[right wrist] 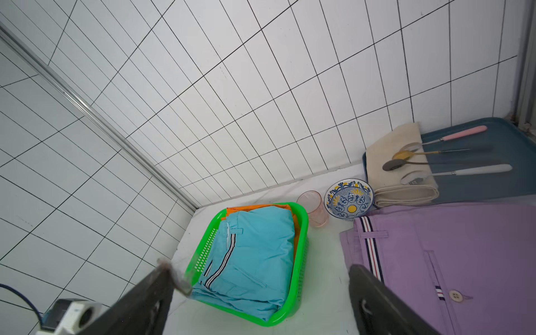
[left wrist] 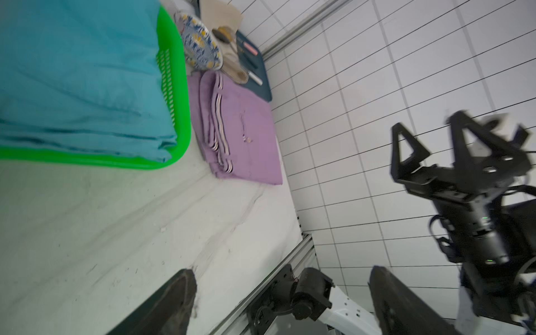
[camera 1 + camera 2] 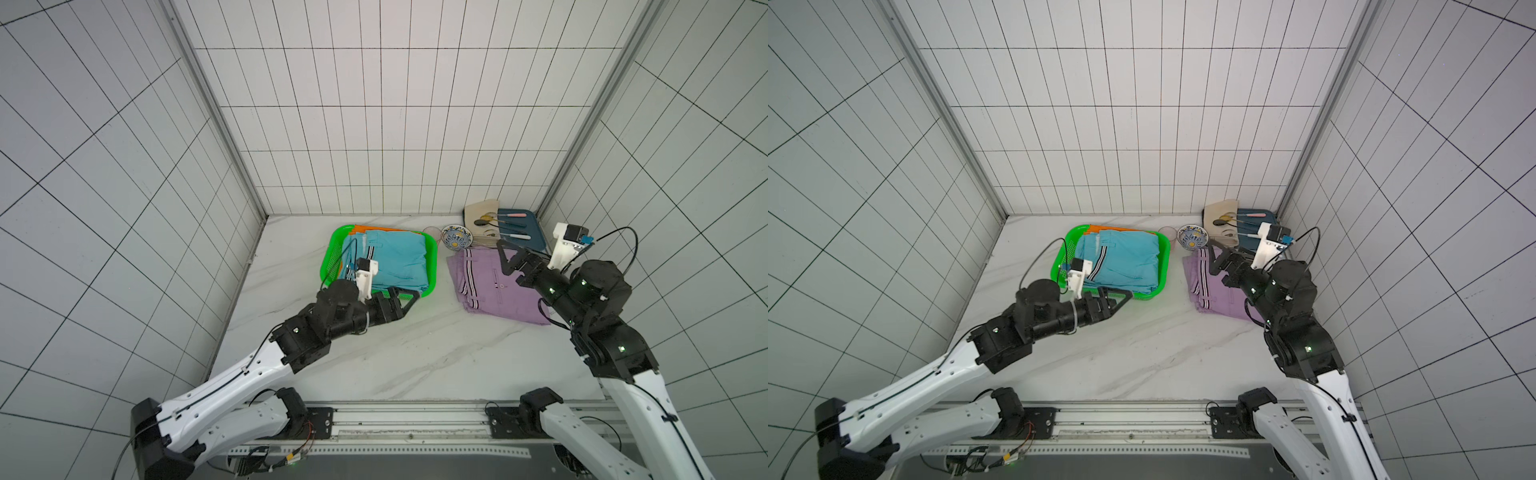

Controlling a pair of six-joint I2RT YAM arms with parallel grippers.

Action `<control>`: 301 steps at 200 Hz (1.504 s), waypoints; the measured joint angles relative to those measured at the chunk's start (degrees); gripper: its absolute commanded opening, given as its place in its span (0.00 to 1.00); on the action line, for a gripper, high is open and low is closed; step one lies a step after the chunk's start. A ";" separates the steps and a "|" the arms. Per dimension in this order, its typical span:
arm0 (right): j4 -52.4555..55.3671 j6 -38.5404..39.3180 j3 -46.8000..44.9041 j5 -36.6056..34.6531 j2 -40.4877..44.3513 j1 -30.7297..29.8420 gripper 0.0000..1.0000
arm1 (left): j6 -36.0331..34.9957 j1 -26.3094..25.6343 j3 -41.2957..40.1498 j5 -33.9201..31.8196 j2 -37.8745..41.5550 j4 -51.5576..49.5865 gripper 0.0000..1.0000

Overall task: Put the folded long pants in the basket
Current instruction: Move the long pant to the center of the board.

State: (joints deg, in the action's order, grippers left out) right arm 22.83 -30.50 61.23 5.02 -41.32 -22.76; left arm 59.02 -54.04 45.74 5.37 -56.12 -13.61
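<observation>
Green basket (image 3: 329,257) sits toward 11 o'clock on the counter (image 3: 415,353), with the light blue pants (image 3: 395,257) on top of the orange pants (image 3: 374,228). Lilac pants (image 3: 494,286) lie flat just beside it, at the basket's 3 o'clock. My left hand (image 3: 405,293) is released and empty at the basket's 6 o'clock rim. My right hand (image 3: 509,249) is released too, above the lilac pants' 12 o'clock edge.

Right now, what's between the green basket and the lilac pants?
Nothing: a bare strip of tabletop separates the basket from the lilac pants, clearest in the right wrist view. The pink cup stands just past its far end.
</observation>
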 measured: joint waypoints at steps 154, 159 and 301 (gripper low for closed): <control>9.35 5.29 0.11 -9.03 5.38 0.31 1.00 | 6.86 -9.35 31.41 -5.86 -63.28 8.76 0.95; 9.38 5.31 0.11 -9.03 5.38 0.31 1.00 | 6.97 -9.09 32.50 -5.77 -64.13 8.83 0.95; 9.68 5.42 0.11 -8.83 5.38 0.31 1.00 | 8.66 -4.48 52.68 -8.50 -79.95 5.77 0.04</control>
State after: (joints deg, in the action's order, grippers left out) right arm 32.51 -25.08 61.34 -3.81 -35.94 -22.46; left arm 67.68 -58.52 98.41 -3.14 -136.07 -7.84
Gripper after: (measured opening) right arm 0.996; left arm 0.194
